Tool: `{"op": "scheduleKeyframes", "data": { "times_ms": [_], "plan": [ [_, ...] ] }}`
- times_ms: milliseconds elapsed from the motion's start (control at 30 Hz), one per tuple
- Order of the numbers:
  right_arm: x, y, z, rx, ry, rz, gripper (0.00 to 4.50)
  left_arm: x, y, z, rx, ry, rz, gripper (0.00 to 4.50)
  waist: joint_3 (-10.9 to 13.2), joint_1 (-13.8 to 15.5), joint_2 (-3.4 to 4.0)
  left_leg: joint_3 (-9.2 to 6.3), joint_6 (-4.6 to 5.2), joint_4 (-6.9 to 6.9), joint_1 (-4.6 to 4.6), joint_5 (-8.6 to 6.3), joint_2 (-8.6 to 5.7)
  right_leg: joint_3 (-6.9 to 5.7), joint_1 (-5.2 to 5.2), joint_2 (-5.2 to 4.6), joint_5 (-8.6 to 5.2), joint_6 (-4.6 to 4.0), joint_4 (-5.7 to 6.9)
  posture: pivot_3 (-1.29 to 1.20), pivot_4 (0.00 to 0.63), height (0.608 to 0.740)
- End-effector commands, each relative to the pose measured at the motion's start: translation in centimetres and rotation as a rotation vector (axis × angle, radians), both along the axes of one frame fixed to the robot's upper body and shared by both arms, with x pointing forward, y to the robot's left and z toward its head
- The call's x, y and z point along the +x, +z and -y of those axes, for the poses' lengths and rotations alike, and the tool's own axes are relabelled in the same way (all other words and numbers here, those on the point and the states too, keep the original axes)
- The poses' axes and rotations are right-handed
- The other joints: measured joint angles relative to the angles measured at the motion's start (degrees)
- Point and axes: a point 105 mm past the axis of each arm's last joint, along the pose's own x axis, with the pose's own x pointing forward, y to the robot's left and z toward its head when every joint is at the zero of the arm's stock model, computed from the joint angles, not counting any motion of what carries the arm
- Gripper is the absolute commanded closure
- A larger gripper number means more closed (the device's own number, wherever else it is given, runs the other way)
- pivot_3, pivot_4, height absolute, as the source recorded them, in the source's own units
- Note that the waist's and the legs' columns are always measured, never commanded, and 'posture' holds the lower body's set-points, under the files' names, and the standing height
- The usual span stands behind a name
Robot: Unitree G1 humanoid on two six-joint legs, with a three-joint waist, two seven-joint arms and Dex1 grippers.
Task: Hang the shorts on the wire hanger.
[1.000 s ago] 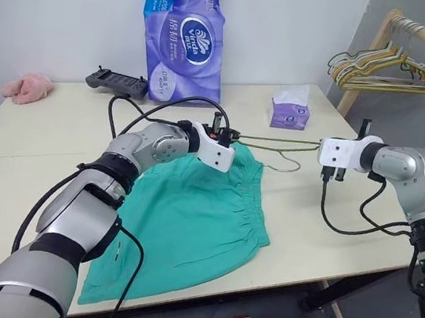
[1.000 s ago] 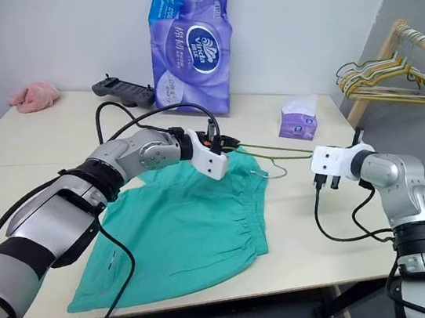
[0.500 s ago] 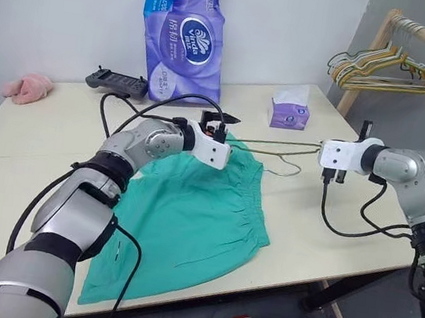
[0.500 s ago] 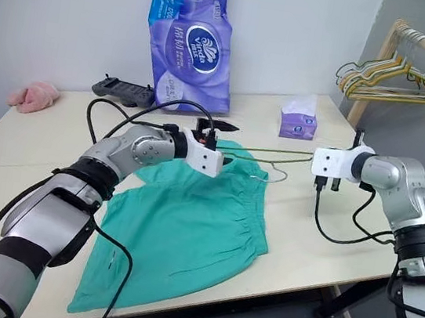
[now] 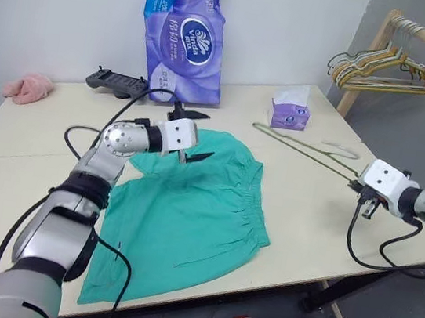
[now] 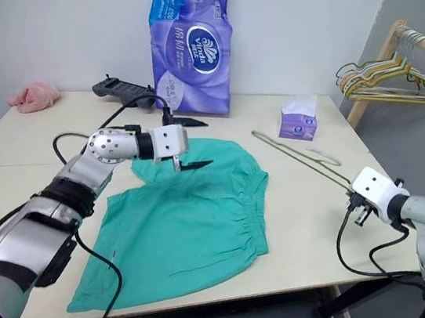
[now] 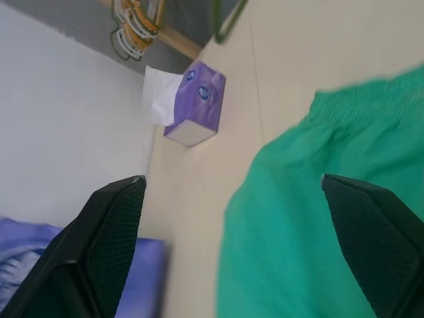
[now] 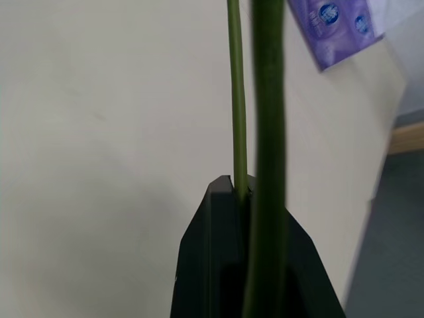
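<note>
the shorts point(image 5: 190, 203) are lying flat and spread out on the table point(image 5: 28, 173), with their gathered waistband running along the edge that faces the tissue box point(image 5: 289, 113) and their legs reaching toward the table's near edge. taking the shorts as the landmark: the left claw point(image 5: 191, 135) is hovering just over their far corner, its two black fingers point(image 7: 109, 232) standing wide apart with nothing between them, one finger above the bare table beyond the fabric and the other over the green cloth. in the left wrist view the shorts are filling about the right half of the space between the two spread fingers, with the tissue box beyond them

the wire hanger point(image 5: 303, 147) is being held to the right of the shorts, well apart from them, stretching slantwise from near the tissue box out toward the table's right edge, its small hook point(image 5: 342, 150) curling on the side away from the shorts. the right claw point(image 5: 359, 189) is sitting at the hanger's outer end, farthest from the shorts, its fingers pinched tight on the wire; in the right wrist view the thin green wire point(image 8: 236, 99) is rising straight out of the closed black fingers point(image 8: 218, 265)

beyond the shorts, toward the wall, a purple pack of paper rolls point(image 5: 184, 36) is standing upright, with a black controller point(image 5: 116, 81) beside it and a small pink cloth point(image 5: 27, 87) further left
</note>
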Motion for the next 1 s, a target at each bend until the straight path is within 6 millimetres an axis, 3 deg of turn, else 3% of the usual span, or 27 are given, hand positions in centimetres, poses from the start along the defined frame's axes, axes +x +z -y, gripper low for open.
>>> {"op": "scheduleKeyframes", "data": {
  "times_ms": [33,233,433,533,700,833,1000],
  "plan": [
    [-2.1,1.1,-1.5,0.289,-0.016,-0.137,4.50,-2.9,1.1,0.7,-0.110,-0.103,-0.075,0.01,0.00,0.01,0.00,-0.01,0.00,0.00,0.01,0.00,0.02,0.00,0.00,0.01,0.00,0.00,0.00,-0.12,0.020,0.740],
    [-5.0,-1.3,-2.3,0.473,-0.051,-0.399,4.50,-5.5,-0.6,0.3,-0.224,-0.074,-0.278,0.01,-0.14,0.49,-0.18,-0.06,0.06,0.05,0.05,-0.04,0.02,-0.03,0.10,0.01,0.00,0.00,-0.01,-0.10,0.021,0.740],
    [-8.8,-2.4,-2.6,0.600,-0.048,-0.758,4.50,-7.9,-1.9,-0.8,-0.220,-0.053,-0.354,0.01,-0.19,0.88,-0.15,-0.03,0.19,0.05,0.08,-0.11,0.02,-0.02,0.11,0.00,0.00,0.00,-0.03,-0.08,0.022,0.740],
    [-10.0,-2.8,-2.2,0.592,-0.064,-0.873,4.50,-8.6,-1.8,-1.0,-0.301,-0.046,-0.346,0.01,-0.23,1.41,-0.20,-0.02,0.23,0.05,0.09,-0.13,0.03,-0.03,0.12,0.01,0.00,0.00,-0.05,-0.06,0.025,0.740],
    [-11.3,-3.0,-2.6,0.591,-0.043,-0.994,4.50,-8.4,-3.7,-0.8,-0.276,0.034,-0.359,0.01,-0.36,3.21,-0.36,0.00,0.27,0.08,0.13,-0.16,0.01,-0.03,0.19,0.01,0.01,0.02,-0.11,-0.04,0.031,0.740],
    [-11.0,-3.2,-3.1,0.567,-0.024,-0.983,4.50,-7.2,-5.0,0.0,-0.191,0.078,-0.356,0.01,-0.40,4.14,-0.43,0.02,0.29,0.13,0.15,-0.16,-0.01,-0.04,0.24,0.01,0.05,0.07,-0.10,-0.04,0.034,0.740],
    [-10.6,-3.5,-3.3,0.569,-0.027,-0.970,4.50,-5.7,-4.9,1.6,-0.119,0.053,-0.358,0.01,-0.41,5.06,-0.47,0.01,0.28,0.17,0.15,-0.16,-0.04,-0.04,0.26,0.01,0.08,0.10,-0.10,-0.05,0.036,0.740]
  ]
}}
